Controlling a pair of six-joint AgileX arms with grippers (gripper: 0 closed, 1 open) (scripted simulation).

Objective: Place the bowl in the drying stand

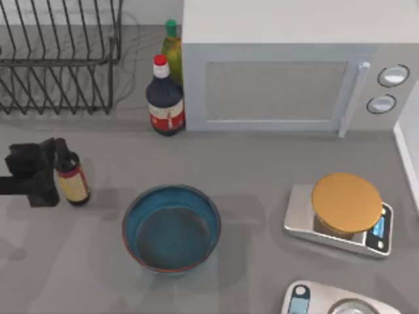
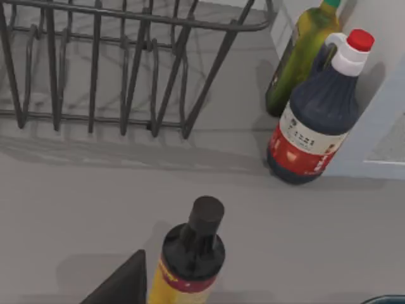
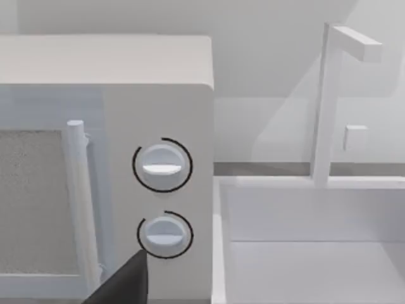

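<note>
Blue bowl (image 1: 171,227) is sitting upright on the grey counter (image 1: 255,163), lower centre of the top view, nothing touching it. In the left wrist view only a sliver of its rim is peeking in at the lower right corner.

Drying stand (image 1: 59,59) is sitting in the upper left of the top view, cropped by the top and left frame edges, so its full extent is hard to judge. Left wrist view is catching its near rails and prongs (image 2: 126,69).

Left pincer (image 1: 29,171) is hovering at the left edge, mid height, as a dark block, just beside a small dark bottle with a yellow label (image 1: 71,176). Can't tell whether its fingers are spread or closed; the left wrist view is showing just one dark fingertip wedge at the bottom edge.

In the way: the small bottle (image 2: 190,259) is standing between the left pincer and the bowl. A big dark bottle with a red cap (image 1: 165,98) and a green oil bottle (image 1: 171,55) are standing between the stand and the white microwave (image 1: 288,65).

Right side: silver scale with a golden-orange disc (image 1: 344,212), and a second scale (image 1: 337,302) cut off at the bottom edge.

Right wrist view is facing the microwave dials (image 3: 162,166) and a white sink (image 3: 310,247); one dark finger wedge is showing at the bottom, so the right pincer's state can't be told.
</note>
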